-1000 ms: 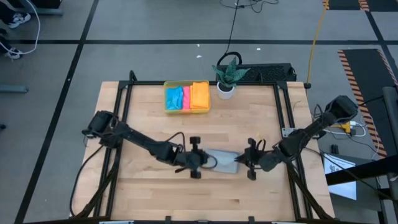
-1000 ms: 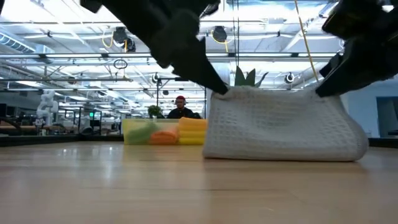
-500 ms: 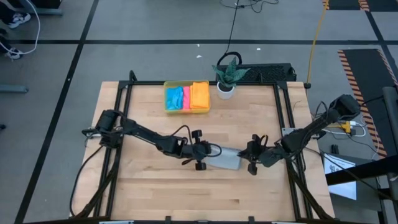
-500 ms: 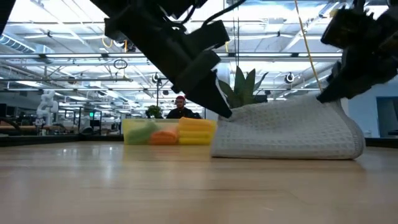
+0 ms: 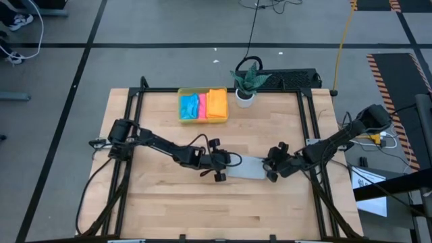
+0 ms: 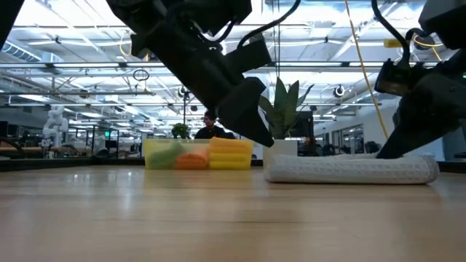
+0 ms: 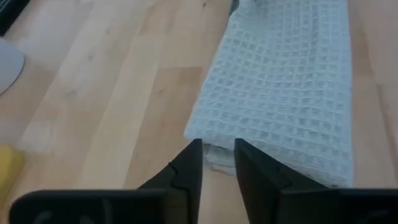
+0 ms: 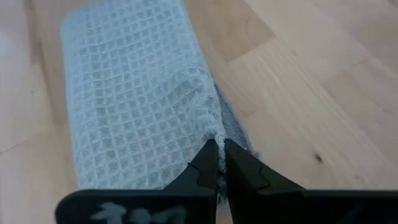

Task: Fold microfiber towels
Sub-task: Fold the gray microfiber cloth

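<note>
A light grey microfiber towel (image 5: 250, 168) lies folded flat on the wooden table (image 5: 169, 209) between my two grippers; it also shows in the low view as a low grey towel (image 6: 349, 169). My left gripper (image 7: 217, 163) stands open at the towel's left end, with its fingertips on either side of the layered edge. My right gripper (image 8: 219, 149) is shut on the towel's right end. Blue, pink and orange towels sit in a yellow tray (image 5: 202, 104) at the far side. My left gripper slants down from the table's left; the towel's layered edge (image 7: 214, 152) lies between its open fingertips, and I cannot tell whether they touch it. My right gripper pinches a corner of the towel's upper layer (image 8: 208, 127) between its two fingers, and the cloth puckers there. The fingers slant down from the table's right. The towel rests flat on the table.
A potted plant (image 5: 246, 84) stands at the far edge beside the tray. A black frame (image 5: 135, 94) runs round the table's edges. Bare wood lies on the near side of the towel (image 5: 223, 209).
Both grippers have gone down and a little toward the far edge, the left one also toward the right. The towel's raised upper part has come down over its lower part, so the towel, which stood tall, now lies low and flat on the table.
</note>
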### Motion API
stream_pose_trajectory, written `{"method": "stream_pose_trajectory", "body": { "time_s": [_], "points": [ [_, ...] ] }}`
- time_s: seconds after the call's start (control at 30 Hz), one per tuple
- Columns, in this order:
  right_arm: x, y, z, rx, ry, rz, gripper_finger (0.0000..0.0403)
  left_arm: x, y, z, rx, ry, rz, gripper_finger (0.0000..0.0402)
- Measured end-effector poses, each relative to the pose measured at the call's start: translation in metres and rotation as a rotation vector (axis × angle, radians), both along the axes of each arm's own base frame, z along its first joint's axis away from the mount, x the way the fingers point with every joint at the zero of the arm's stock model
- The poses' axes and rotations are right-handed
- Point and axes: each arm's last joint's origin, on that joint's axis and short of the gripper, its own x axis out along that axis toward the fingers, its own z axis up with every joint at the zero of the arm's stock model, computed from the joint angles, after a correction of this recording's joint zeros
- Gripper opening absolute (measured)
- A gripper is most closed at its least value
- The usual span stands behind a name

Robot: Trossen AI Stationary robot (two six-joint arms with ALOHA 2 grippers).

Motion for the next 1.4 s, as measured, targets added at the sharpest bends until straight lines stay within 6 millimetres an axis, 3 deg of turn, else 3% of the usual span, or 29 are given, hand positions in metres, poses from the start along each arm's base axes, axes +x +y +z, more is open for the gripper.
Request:
{"method": "stream_pose_trajectory", "body": {
  "time_s": [0.23, 0.47, 0.63, 0.77, 0.87, 0.97, 1.17, 1.4],
  "points": [
    [0.001, 0.0, 0.006, -0.004, -0.039, 0.024, 0.0004, 0.005, 0.0, 0.009, -0.026, -0.095, 0.002, 0.0135],
    [0.008, -0.004, 0.017, -0.032, -0.131, 0.06, 0.0004, 0.01, -0.002, 0.014, -0.052, -0.156, -0.058, 0.0141],
    [0.006, -0.013, 0.011, -0.052, -0.065, 0.014, 0.0004, 0.015, -0.002, 0.003, -0.056, -0.171, -0.059, 0.0141],
    [0.005, -0.017, 0.007, -0.065, -0.097, 0.021, 0.0007, 0.018, 0.001, -0.016, -0.059, -0.148, -0.043, 0.0141],
    [0.004, -0.018, 0.003, -0.054, -0.129, 0.076, 0.0013, 0.019, 0.003, -0.018, -0.061, -0.15, -0.015, 0.0141],
    [0.008, -0.015, 0.007, -0.036, -0.199, 0.174, 0.0013, 0.018, 0.002, -0.013, -0.063, -0.155, -0.012, 0.0141],
    [0.018, -0.009, 0.023, -0.074, -0.376, 0.354, 0.0006, 0.008, -0.009, 0.019, -0.06, -0.192, 0.004, 0.0141],
    [0.015, -0.019, 0.013, -0.091, -0.254, 0.265, 0.0006, 0.006, -0.006, 0.017, -0.06, -0.16, 0.035, 0.014]
  ]
}}
